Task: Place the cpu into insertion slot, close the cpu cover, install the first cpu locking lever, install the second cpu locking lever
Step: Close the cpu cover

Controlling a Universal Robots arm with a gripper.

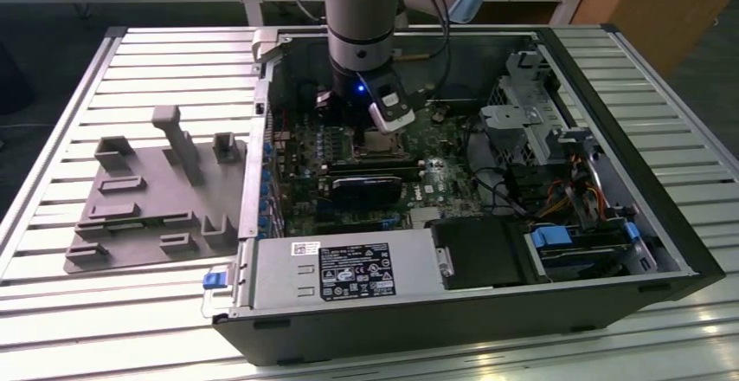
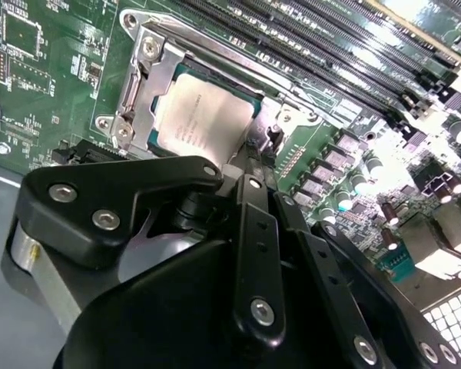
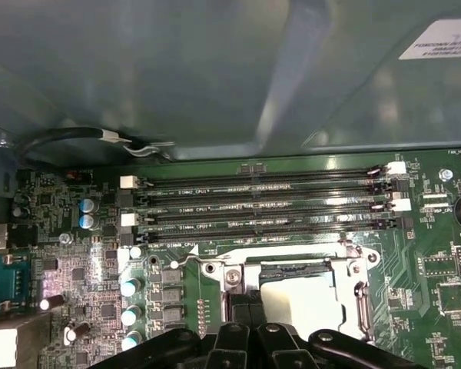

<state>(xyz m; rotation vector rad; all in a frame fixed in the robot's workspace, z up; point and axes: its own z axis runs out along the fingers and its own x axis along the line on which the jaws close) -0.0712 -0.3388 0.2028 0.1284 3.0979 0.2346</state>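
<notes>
**Desk:** Where was the claw when you looked?

**Operator:** I saw the arm reaching straight down into the open computer case, which lay on the slatted surface. The claw hung right over the insertion slot on the green motherboard.

**Desk:** Open or closed?

**Operator:** Closed, as far as I could read it. In both wrist views the claw had its fingers pressed together, and I saw nothing pinched between them. The tips sat at the edge of the cpu. I couldn't tell whether they touched it.

**Desk:** And the chip itself?

**Operator:** It was seated flat in the slot, pale metal top facing up. The cpu cover lay as a silvery frame around it, with the cpu showing through the window. I couldn't tell whether the frame was latched.

**Desk:** Anything else nearby?

**Operator:** The long memory slots ran just beside the socket. In the exterior view a black card sat near it, and a grey fixture tray lay outside the case on the exterior view's left.
</notes>
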